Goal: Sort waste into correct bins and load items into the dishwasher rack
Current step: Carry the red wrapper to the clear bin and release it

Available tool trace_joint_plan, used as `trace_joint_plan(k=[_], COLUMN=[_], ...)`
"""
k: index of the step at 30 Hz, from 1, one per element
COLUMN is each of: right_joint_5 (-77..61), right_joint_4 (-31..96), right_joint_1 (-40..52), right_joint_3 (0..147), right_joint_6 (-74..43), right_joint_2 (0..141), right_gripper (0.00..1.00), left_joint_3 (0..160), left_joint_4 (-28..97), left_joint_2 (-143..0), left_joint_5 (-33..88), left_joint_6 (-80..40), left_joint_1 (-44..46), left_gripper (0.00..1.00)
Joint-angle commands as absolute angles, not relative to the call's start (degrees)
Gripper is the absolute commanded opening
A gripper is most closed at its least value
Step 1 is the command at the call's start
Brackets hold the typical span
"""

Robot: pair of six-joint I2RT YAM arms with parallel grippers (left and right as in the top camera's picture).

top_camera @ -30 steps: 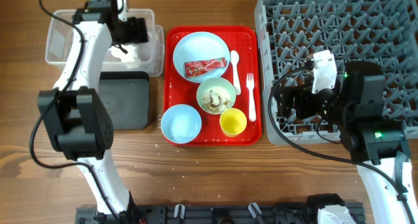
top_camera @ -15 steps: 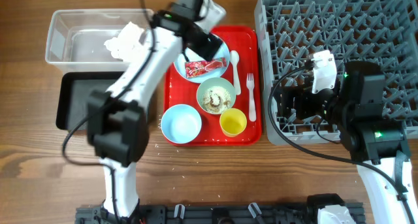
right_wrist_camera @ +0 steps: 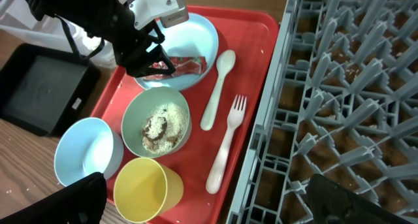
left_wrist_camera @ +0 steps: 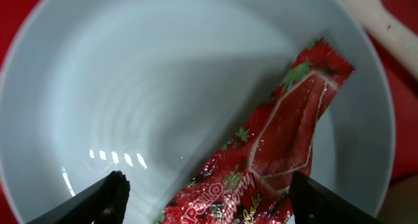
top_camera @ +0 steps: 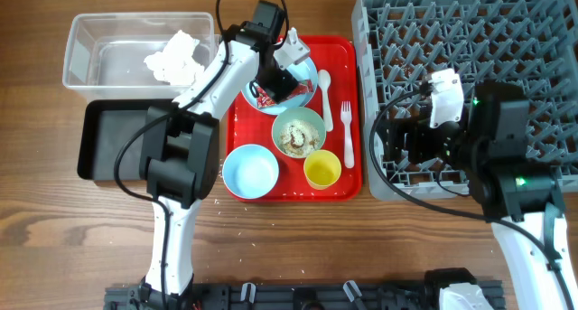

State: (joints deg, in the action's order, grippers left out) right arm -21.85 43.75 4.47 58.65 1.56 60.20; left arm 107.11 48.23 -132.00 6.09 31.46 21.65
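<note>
My left gripper [top_camera: 275, 82] is open and low over the light blue plate [top_camera: 305, 68] on the red tray. In the left wrist view its fingers straddle the red wrapper [left_wrist_camera: 281, 145] lying on the plate [left_wrist_camera: 144, 87], starting to close on it. The crumpled white napkin [top_camera: 176, 57] lies in the clear bin [top_camera: 90, 25]. My right gripper [top_camera: 390, 147] is open and empty over the left edge of the grey dishwasher rack [top_camera: 470, 39]. The pale green bowl [top_camera: 298, 132] holds rice and brown bits.
The black bin [top_camera: 108, 143] sits in front of the clear one. The red tray [top_camera: 352, 70] also holds the light blue bowl [top_camera: 250, 172], yellow cup [top_camera: 322, 169], white spoon [top_camera: 325, 95] and fork [top_camera: 347, 134]. Rice grains dot the table [top_camera: 226, 200].
My left arm left the napkin in the clear bin, swung right to the plate and came down over the red wrapper. My right arm has not moved.
</note>
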Motion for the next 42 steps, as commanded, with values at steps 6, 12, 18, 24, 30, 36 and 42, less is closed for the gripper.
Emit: trace_joint_plan(k=[6,12,18,24,30,36,42], right_joint_5=[-21.91,-21.91,-21.91,-21.91,-21.91,-21.91,-21.91], right_joint_4=[43.83,43.81,43.77,43.77,43.53,43.62,43.57], right_joint_1=[4.67,4.64,4.64,4.67,4.64,4.67,4.64], right_joint_3=[59.55,59.55,59.55,59.55,59.55,59.55,59.55], right_joint_6=[0.86,0.89,0.89,0.91,0.91,0.89,0.89], right_joint_2=[64.23,64.29,64.29,64.29,64.29,64.29,64.29], right_gripper=[1.0,1.0,1.0,1.0,1.0,1.0,1.0], left_joint_3=[107.46,107.48,112.25,118.58,117.56,114.58,115.79], left_joint_4=[47.75,47.35,47.9,54.63,57.98,58.04,58.5], left_joint_2=[-136.09,-137.43,-131.5,-118.54,-117.27,-124.92,-123.28], left_joint_5=[7.2,6.7,-9.21,-12.49,-9.78,-4.93,-0.84], left_joint_6=[32.8,31.48,14.33,-0.99,-7.79,-7.84,-7.75], left_joint_1=[21.52,21.47,21.08,15.86,4.97,-0.89,-0.14], left_gripper=[0.66,0.04,0.04,0.04,0.04,0.52,1.0])
